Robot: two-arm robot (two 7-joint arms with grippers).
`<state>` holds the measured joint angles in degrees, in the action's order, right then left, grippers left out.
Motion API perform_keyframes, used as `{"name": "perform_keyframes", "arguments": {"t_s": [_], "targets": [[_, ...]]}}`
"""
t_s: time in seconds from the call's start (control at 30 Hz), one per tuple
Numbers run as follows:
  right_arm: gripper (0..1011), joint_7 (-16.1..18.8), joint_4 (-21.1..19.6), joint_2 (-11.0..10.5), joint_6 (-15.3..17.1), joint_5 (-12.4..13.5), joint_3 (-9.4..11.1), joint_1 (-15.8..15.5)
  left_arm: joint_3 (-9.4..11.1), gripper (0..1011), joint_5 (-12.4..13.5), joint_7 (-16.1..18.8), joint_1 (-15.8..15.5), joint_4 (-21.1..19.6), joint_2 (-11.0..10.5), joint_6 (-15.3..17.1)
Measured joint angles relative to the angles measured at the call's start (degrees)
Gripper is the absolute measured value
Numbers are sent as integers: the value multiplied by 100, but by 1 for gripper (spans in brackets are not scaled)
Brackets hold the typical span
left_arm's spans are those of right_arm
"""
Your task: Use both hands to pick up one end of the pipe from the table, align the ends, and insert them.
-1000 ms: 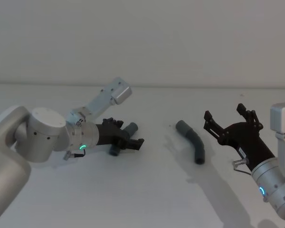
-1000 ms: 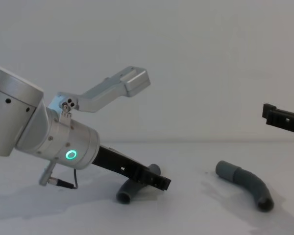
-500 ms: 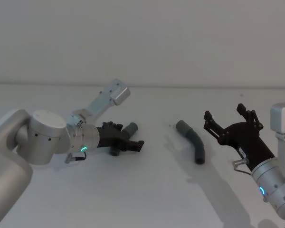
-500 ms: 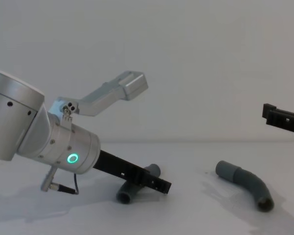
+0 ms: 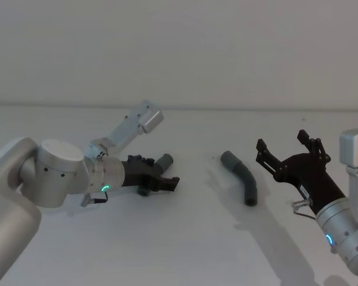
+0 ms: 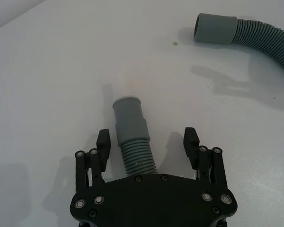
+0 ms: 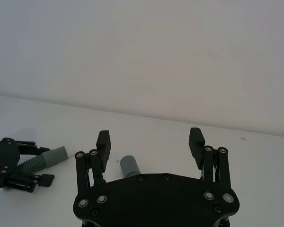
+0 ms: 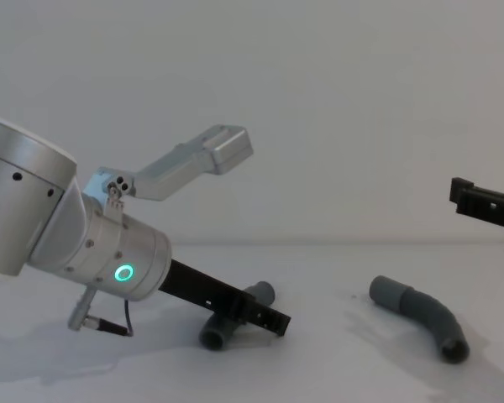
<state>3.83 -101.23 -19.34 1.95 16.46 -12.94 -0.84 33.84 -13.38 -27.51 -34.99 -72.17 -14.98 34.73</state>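
One pipe piece (image 6: 128, 118) is straddled by the spread left gripper (image 6: 147, 140). The right gripper (image 7: 150, 138) is held wide open.

Left pipe (image 5: 164, 161), right pipe (image 5: 246, 177): flat, apart.

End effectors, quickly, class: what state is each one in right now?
Left end effector: open, straddling a grey pipe piece, not gripping it.
Right end effector: open, holding nothing.
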Motion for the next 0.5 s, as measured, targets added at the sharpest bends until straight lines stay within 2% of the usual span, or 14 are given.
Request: {"name": "perform_keyframes", "arguments": {"t_s": [0.1, 0.13, 0.5], "targets": [[1000, 0, 0, 0, 0, 0, 0, 0, -3, 871, 2, 4, 4, -9, 1, 16], [1000, 0, 0, 0, 0, 0, 0, 0, -4, 824, 3, 7, 6, -14, 0, 25], [1000, 0, 0, 0, 0, 0, 0, 0, -13, 748, 9, 18, 15, -35, -3, 65]]}}
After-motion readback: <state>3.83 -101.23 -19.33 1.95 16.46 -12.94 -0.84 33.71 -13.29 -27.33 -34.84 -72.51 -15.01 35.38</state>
